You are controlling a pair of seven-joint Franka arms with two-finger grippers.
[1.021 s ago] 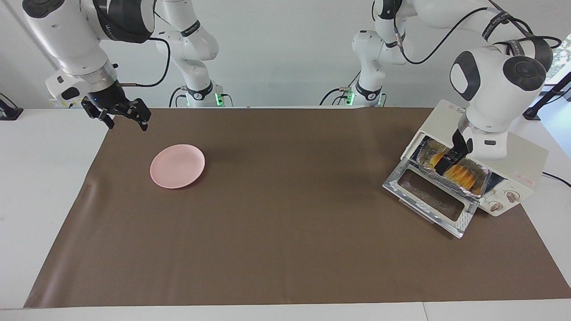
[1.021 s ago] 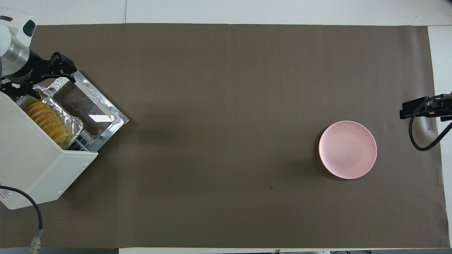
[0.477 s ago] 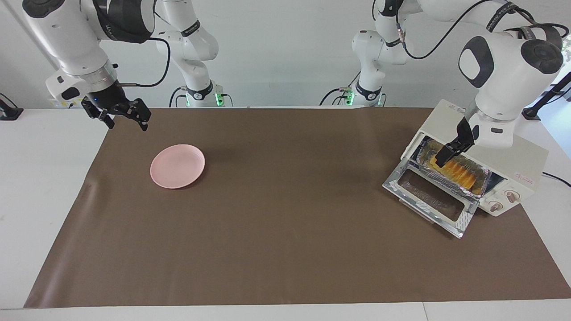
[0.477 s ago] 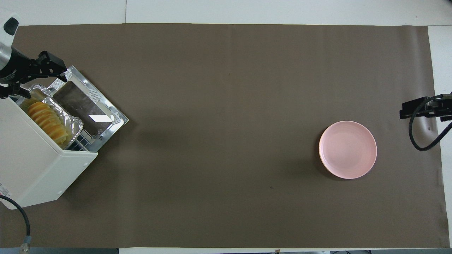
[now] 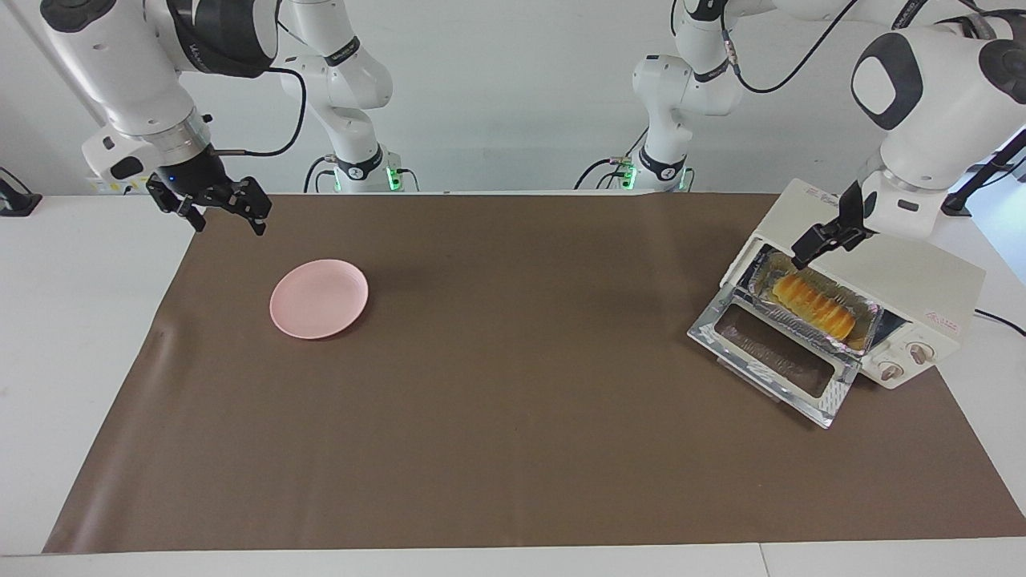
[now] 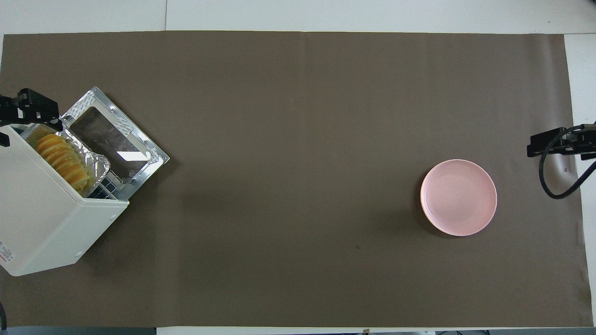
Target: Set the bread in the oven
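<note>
The bread, a row of yellow-orange slices, lies in a crinkled foil tray on the rack in the mouth of the cream-white oven. The oven's glass door hangs down open. My left gripper hovers open and empty over the oven's front upper corner, just clear of the bread. At the right arm's end of the table my right gripper waits open with nothing in it.
A round pink plate sits empty on the brown mat toward the right arm's end. The oven stands at the mat's edge at the left arm's end, its two knobs beside the door.
My left gripper has risen out of the oven's mouth and drawn back over the oven's top. The bread stays in the tray. The right arm has not moved.
</note>
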